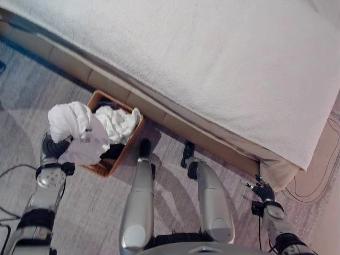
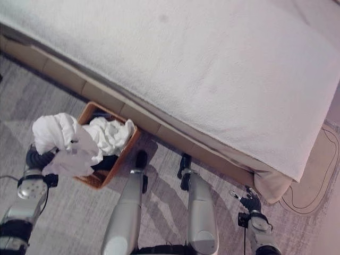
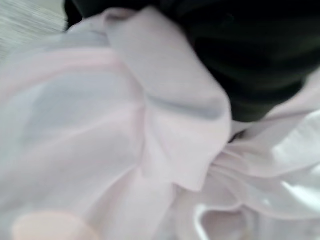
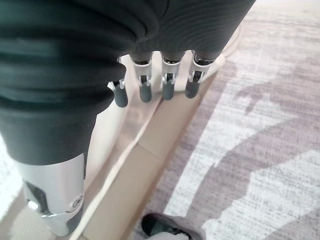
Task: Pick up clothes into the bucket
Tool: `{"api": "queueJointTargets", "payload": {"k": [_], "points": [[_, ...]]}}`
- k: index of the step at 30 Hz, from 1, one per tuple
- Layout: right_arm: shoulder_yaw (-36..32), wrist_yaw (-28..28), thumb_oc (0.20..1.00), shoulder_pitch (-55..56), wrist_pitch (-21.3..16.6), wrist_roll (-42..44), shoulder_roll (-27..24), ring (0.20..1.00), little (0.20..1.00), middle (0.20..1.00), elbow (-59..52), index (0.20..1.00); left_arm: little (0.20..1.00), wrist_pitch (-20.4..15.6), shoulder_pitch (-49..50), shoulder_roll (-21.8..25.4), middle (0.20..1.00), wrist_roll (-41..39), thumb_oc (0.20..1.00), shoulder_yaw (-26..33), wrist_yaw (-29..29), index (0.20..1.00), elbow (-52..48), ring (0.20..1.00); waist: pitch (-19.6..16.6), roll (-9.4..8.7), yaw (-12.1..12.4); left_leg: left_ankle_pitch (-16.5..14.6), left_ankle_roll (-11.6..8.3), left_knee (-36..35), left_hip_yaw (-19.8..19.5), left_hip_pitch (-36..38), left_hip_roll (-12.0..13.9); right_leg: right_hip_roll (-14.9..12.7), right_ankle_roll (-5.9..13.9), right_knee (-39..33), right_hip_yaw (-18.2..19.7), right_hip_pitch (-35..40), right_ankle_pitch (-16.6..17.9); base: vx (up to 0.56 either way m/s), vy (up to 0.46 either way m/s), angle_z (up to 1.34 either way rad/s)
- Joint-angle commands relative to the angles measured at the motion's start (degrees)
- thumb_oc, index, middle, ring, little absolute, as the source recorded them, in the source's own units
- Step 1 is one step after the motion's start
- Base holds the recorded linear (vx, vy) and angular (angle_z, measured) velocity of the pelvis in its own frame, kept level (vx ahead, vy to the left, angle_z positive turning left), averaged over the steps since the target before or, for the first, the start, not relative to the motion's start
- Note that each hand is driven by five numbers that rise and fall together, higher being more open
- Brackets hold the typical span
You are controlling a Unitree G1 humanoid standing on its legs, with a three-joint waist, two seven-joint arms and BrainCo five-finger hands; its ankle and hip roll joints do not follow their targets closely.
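A bunched white cloth (image 1: 71, 119) with a pale lilac part hanging below it (image 1: 85, 150) lies over my left hand (image 1: 53, 146), raised at the near left rim of the brown wicker basket (image 1: 101, 169). The left wrist view has this cloth (image 3: 125, 130) pressed close against the hand's dark cover (image 3: 250, 55). More white clothes (image 1: 119, 125) are heaped inside the basket, which stands on the floor against the bed base. My right hand (image 1: 263, 191) hangs low by the bed's near corner, its fingers (image 4: 167, 87) straight and holding nothing.
A large bed with a white textured cover (image 1: 212, 64) and a beige base (image 1: 175, 125) runs diagonally across the view behind the basket. Grey streaked carpet (image 1: 90, 212) covers the floor. A pale mat with a dark outline (image 1: 319, 170) lies at the far right.
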Motion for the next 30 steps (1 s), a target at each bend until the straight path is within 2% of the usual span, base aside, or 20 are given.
{"api": "queueJointTargets", "payload": {"k": [1,2,9,10,11,12,23,30], "points": [[0.75,-2.34,1.0,1.5,-1.98,2.75,-2.11,1.0,1.0,1.0,-0.36,1.0,0.2,-1.32,-1.34,4.42,0.2,0.87,0.2,1.33,2.84,0.2,1.25,0.2,-1.11,-0.97,-0.61,-2.0,1.71,4.05,1.75,-2.37,-1.17,-3.22,2.52,4.5,2.7,1.24,-2.08,0.05,0.028,0.13],[1.1,-2.74,1.0,1.82,-2.26,3.41,-2.58,1.0,1.0,1.0,-1.48,1.0,0.2,-1.04,-1.53,4.99,0.2,0.95,0.2,0.99,3.26,0.2,2.01,0.2,-1.11,-1.38,-0.71,-4.43,1.7,6.0,1.62,-3.39,-1.01,-2.73,2.78,6.33,3.25,0.02,-4.19,-0.01,0.024,0.15],[1.92,-4.02,1.0,1.62,-2.89,4.8,-3.53,1.0,1.0,1.0,-2.63,1.0,0.2,0.42,-2.33,6.49,0.2,2.78,0.2,0.12,5.63,0.2,2.74,0.2,-1.11,-2.06,-1.47,-4.93,1.85,9.23,1.06,-10.71,-1.22,-2.82,2.63,9.15,3.16,-6.92,-4.93,0.01,0.014,0.01],[2.12,-4.18,1.0,1.66,-2.93,4.8,-3.53,1.0,1.0,1.0,-3.02,1.0,1.0,1.16,-2.55,6.61,1.0,3.7,1.0,-0.07,6.15,1.0,3.07,1.0,-1.11,-2.12,-1.58,-4.87,1.88,9.36,1.03,-11.21,-1.22,-2.74,2.63,9.2,3.15,-7.39,-4.92,0.02,0.009,-0.26],[2.1,-4.19,1.0,1.66,-2.92,4.79,-3.52,1.0,1.0,1.0,-3.04,1.0,1.0,1.18,-2.59,6.61,1.0,3.71,1.0,-0.09,6.17,1.0,3.07,1.0,-1.11,-2.12,-1.57,-4.88,1.88,9.38,1.03,-11.25,-1.22,-2.74,2.63,9.22,3.16,-7.42,-4.92,0.02,0.004,-0.04],[2.48,-4.43,1.0,1.52,-2.4,4.76,-3.72,1.0,1.0,1.0,-3.03,1.0,1.0,2.7,-3.67,6.94,1.0,4.83,1.0,-1.34,5.74,1.0,3.8,1.0,-1.11,-2.16,-1.79,-4.66,1.85,9.08,1.07,-11.84,-1.16,-2.75,2.61,9.03,2.98,-7.97,-4.9,0.01,0.001,0.28],[2.93,-4.65,1.0,-0.28,-1.57,4.46,-4.05,1.0,1.0,1.0,-3.02,1.0,1.0,3.75,-3.41,5.13,1.0,6.3,1.0,-1.13,6.22,1.0,0.18,1.0,-1.11,-1.59,-2.14,-3.24,1.64,4.26,1.77,-9.77,-0.79,-2.45,2.69,4.99,3.11,-7.04,-3.78,0.01,0.002,-0.01],[2.06,-4.68,1.0,-0.34,-0.71,3.52,-3.64,1.0,1.0,1.0,-3.08,1.0,1.0,3.95,-0.5,0.68,1.0,5.55,1.0,-0.74,4.88,1.0,-0.81,1.0,-1.11,0.25,-1.91,-2.12,1.32,0.26,2.35,-4.68,-0.88,-2.72,2.66,2.85,3.37,-3.09,-3.51,-0.01,-0.009,-0.05]]}}
